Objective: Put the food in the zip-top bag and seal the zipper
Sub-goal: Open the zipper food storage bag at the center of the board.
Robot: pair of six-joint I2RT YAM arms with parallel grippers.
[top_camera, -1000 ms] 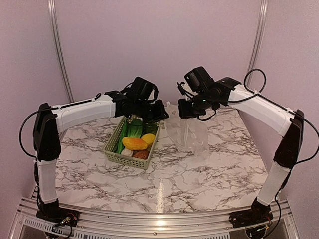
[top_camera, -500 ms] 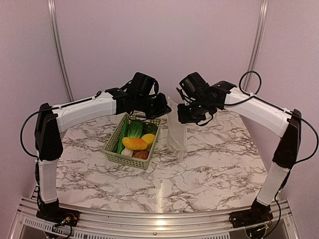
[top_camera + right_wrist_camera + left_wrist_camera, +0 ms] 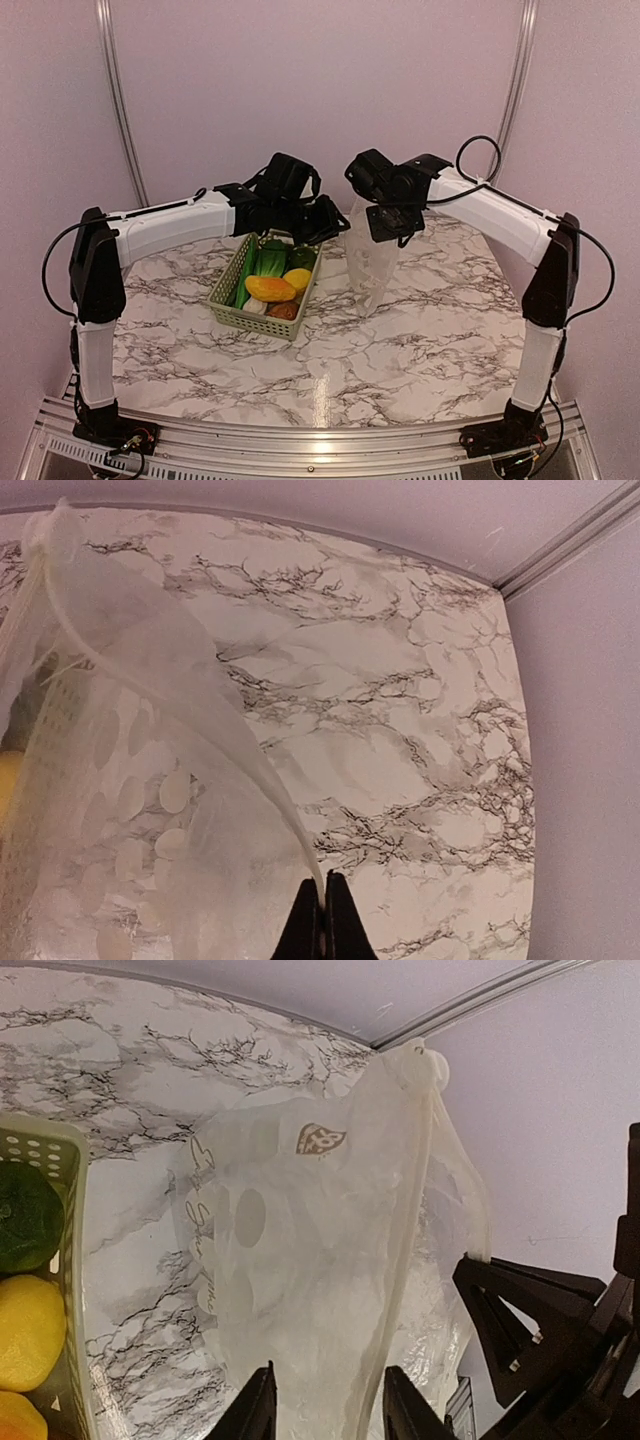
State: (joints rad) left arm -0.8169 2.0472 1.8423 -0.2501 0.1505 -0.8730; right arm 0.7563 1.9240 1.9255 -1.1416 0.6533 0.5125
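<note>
The right gripper (image 3: 322, 920) is clamped on the bag (image 3: 150, 810) rim; the left gripper (image 3: 326, 1400) is open, straddling the bag's edge.

**What Sits Around Your Workspace**

You have a pale green lattice basket (image 3: 250, 320) standing left of centre on a white marble-patterned table (image 3: 400, 350). Lilac walls (image 3: 320, 80) enclose it, with a metal post (image 3: 118, 100) in each back corner and an aluminium rail (image 3: 300, 445) along the near edge.

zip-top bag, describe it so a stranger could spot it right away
On the marble table, look right of the pale green basket. The zip-top bag hangs there from the right claw, the only clear, white-dotted, floppy thing.
</note>
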